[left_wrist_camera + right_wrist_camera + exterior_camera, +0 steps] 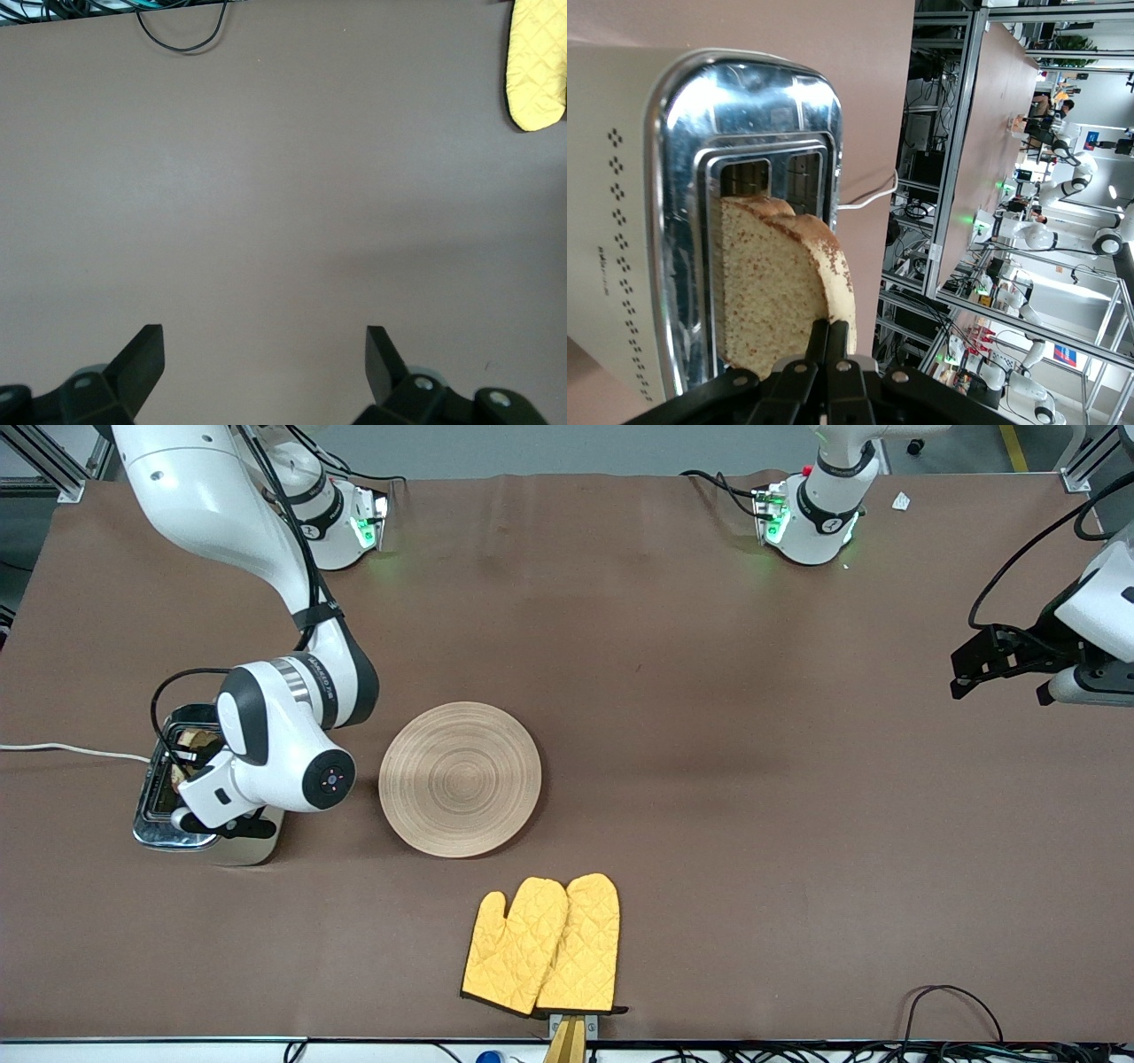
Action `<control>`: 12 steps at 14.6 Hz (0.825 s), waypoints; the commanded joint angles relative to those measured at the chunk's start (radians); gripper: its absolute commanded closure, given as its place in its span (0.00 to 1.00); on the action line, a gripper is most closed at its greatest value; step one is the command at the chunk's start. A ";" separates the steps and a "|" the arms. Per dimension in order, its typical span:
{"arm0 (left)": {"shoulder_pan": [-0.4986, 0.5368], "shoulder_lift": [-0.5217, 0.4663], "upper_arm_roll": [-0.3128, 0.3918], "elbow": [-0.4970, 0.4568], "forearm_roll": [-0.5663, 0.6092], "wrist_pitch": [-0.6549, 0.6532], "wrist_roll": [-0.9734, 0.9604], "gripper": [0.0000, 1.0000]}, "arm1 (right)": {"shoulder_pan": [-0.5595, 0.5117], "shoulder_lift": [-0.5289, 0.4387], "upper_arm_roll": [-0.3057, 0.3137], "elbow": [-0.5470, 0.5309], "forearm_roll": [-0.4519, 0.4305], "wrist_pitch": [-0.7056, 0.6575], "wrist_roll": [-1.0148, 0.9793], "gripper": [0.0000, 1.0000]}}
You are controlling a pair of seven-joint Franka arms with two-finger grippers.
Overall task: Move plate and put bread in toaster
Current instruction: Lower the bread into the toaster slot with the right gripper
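The toaster (pixel 152 819) stands at the right arm's end of the table, its chrome top and two slots showing in the right wrist view (pixel 744 115). My right gripper (pixel 188 769) is over it, shut (pixel 831 326) on the crust edge of the bread (pixel 775 283). It holds the slice upright over the slots. A bit of the bread shows in the front view (pixel 197 738). The round wooden plate (pixel 460 779) lies bare beside the toaster, toward the table's middle. My left gripper (pixel 974 666) waits open (pixel 264 341) above the table at the left arm's end.
Two yellow oven mitts (pixel 542 945) lie near the table's front edge, nearer the front camera than the plate; one shows in the left wrist view (pixel 536 62). The toaster's white cord (pixel 71 751) runs off the table's end.
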 commanded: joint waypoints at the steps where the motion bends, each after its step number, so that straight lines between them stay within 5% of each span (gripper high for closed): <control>1: -0.002 -0.008 -0.003 -0.006 0.022 0.010 -0.018 0.00 | -0.015 0.007 0.003 -0.010 0.011 0.038 0.015 0.99; 6: -0.002 -0.008 -0.003 -0.006 0.022 0.012 -0.018 0.00 | -0.024 0.030 0.003 -0.010 0.026 0.079 0.018 0.92; 9: -0.002 -0.008 -0.003 -0.006 0.022 0.012 -0.018 0.00 | -0.019 0.029 0.003 -0.010 0.026 0.069 0.017 0.43; 12: -0.002 -0.008 -0.003 -0.006 0.022 0.012 -0.018 0.00 | -0.012 0.020 0.003 -0.004 0.026 0.053 0.000 0.12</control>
